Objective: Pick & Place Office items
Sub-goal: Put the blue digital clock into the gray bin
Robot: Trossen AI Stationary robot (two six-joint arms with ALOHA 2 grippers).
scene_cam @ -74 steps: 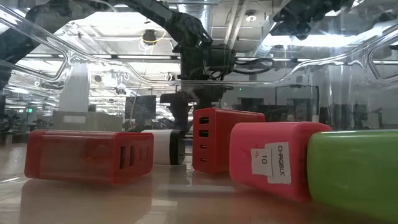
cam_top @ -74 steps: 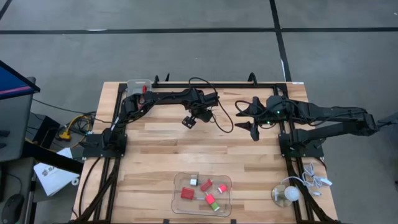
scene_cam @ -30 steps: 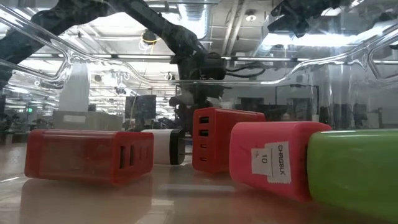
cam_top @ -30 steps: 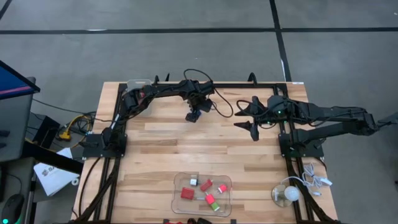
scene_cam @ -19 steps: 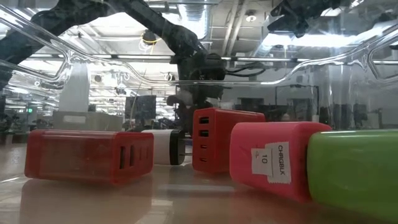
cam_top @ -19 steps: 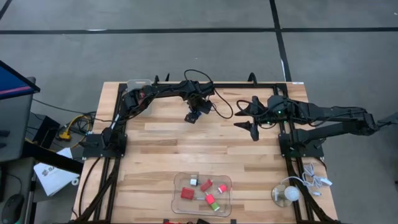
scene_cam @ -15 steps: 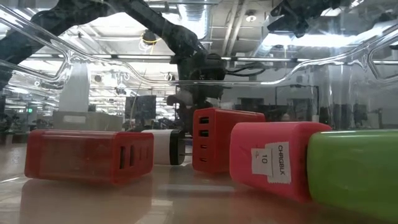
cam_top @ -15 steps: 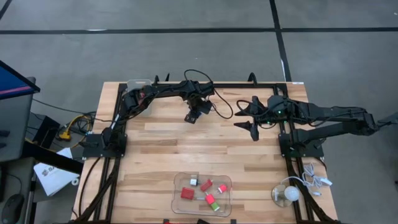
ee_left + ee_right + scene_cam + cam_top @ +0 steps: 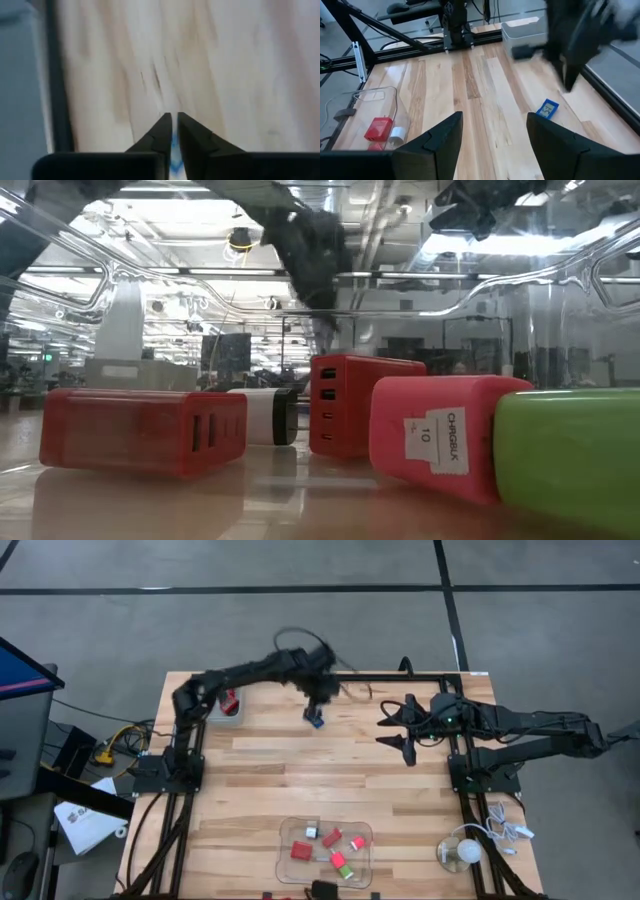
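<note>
Left gripper (image 9: pixel 315 714) just above the blue piece (image 9: pixel 549 108), which only the right wrist view shows lying free, pincer now pressed together, earlier spread, right gripper (image 9: pixel 396 730) well apart from it, fingers spread.

Wood-plank table (image 9: pixel 260 790), black frame round the edge. Directly on it: clear tray (image 9: pixel 288 862) at 6 o'clock w/ small red, green & white bits inside; blue piece (image 9: pixel 549 108) flat on the boards approx. 12; grey box (image 9: pixel 228 710) at 10–11, far corner; white bulb w/ cable (image 9: pixel 462 852) at 4.
</note>
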